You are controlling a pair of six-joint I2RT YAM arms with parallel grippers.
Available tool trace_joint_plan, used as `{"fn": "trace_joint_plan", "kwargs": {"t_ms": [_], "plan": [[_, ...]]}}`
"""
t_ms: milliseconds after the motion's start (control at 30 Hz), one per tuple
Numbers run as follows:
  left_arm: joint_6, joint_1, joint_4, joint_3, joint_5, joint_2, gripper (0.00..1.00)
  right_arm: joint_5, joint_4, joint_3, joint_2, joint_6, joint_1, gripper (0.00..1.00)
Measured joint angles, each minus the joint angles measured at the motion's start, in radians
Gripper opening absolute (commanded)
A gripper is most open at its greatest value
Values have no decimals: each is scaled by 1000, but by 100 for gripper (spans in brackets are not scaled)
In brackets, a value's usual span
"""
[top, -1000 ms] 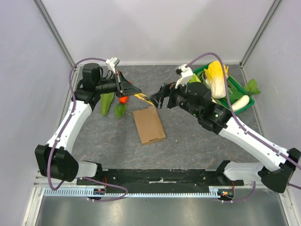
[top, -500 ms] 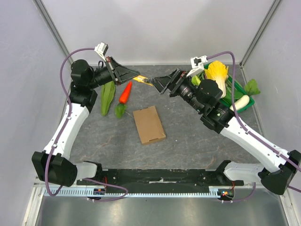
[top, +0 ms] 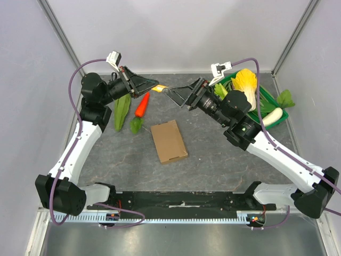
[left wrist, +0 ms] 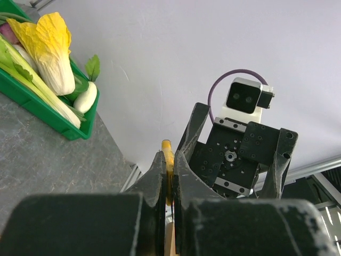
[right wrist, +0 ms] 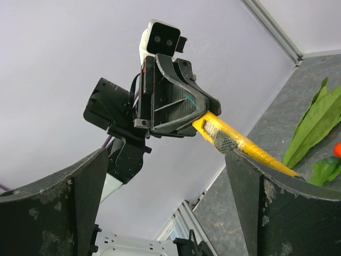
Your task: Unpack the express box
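Note:
The express box [top: 169,141], flat brown cardboard with its lid down, lies on the grey table between the arms. My left gripper [top: 153,85] is raised over the back of the table and is shut on a yellow utility knife [top: 160,88]. The left wrist view shows the knife [left wrist: 167,152] pinched between the left gripper [left wrist: 168,160] fingers. My right gripper [top: 178,95] faces it, open. From the right wrist, the knife [right wrist: 234,143] slants from the left gripper [right wrist: 176,112] down past the right finger of my right gripper [right wrist: 165,157], whose jaws stand wide apart.
A green crate [top: 281,113] at the back right holds a yellow cabbage [top: 245,88] and a white radish [top: 272,116]. A carrot [top: 141,104] and a green leaf [top: 121,109] lie on the table at the back left, below the left gripper.
Both grippers have risen higher over the back of the table. The left one carried the knife up; the right one followed, still open, facing it.

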Motion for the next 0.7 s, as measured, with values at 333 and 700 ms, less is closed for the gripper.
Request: {"fn": "trace_joint_plan", "kwargs": {"t_ms": [333, 700], "plan": [[2, -2, -31, 0, 2, -35, 2, 173, -102, -3, -116, -118, 1, 98], [-64, -3, 34, 12, 6, -36, 2, 172, -130, -17, -85, -158, 1, 97]]}}
